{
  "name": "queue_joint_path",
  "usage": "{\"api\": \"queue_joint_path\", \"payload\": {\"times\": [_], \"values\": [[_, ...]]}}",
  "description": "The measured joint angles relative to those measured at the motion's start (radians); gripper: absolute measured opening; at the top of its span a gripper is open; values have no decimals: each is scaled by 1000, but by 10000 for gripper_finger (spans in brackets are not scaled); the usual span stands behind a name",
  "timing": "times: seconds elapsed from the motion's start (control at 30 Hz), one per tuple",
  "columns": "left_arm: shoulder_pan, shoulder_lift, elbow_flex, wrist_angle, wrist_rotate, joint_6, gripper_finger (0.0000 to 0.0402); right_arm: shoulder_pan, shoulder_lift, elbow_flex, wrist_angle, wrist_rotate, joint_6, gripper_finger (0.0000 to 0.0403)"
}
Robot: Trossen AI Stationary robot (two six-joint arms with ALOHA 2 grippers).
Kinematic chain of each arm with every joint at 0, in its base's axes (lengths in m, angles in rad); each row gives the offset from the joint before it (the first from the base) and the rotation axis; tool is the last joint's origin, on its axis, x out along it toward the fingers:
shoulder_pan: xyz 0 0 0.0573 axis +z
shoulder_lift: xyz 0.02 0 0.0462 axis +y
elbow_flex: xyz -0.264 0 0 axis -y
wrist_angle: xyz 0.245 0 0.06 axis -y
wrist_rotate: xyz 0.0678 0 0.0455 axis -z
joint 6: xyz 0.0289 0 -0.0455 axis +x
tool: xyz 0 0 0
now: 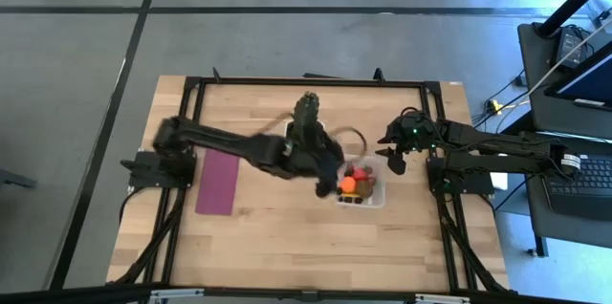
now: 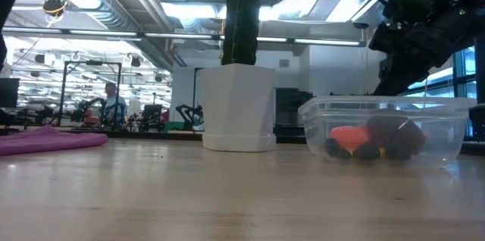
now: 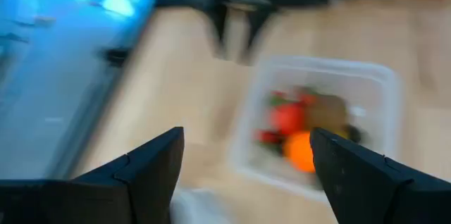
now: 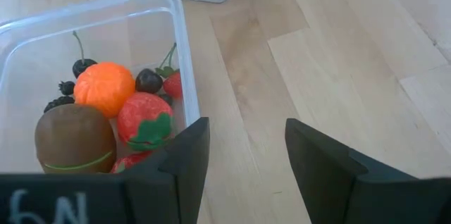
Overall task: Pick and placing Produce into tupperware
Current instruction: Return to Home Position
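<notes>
Lying in the tupperware (image 4: 182, 48), produce (image 4: 106, 90); left tool (image 3: 246, 139), right tool (image 4: 246, 125) spread nearby.

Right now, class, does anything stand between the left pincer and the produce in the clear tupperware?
Nothing visible does. The left pincer, open, looks straight onto the produce lying in the lidless tupperware. The cactus pot stands off to one side of the tupperware, not in the line.
</notes>
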Motion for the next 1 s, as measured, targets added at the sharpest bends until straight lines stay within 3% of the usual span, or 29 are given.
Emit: {"api": "queue_joint_path", "payload": {"times": [0.27,0.47,0.67,1.0], "values": [[-6,-273,1,-142,-172,4,298,0,0,0,68,0,18,188],[-79,-454,-90,-195,-458,-32,298,-7,0,0,256,0,-77,188],[-175,-678,-424,-214,-588,-223,298,-97,-68,0,338,1,-126,188],[-365,-1011,-1011,-209,-832,-656,298,-241,-335,0,245,1,-77,188]]}}
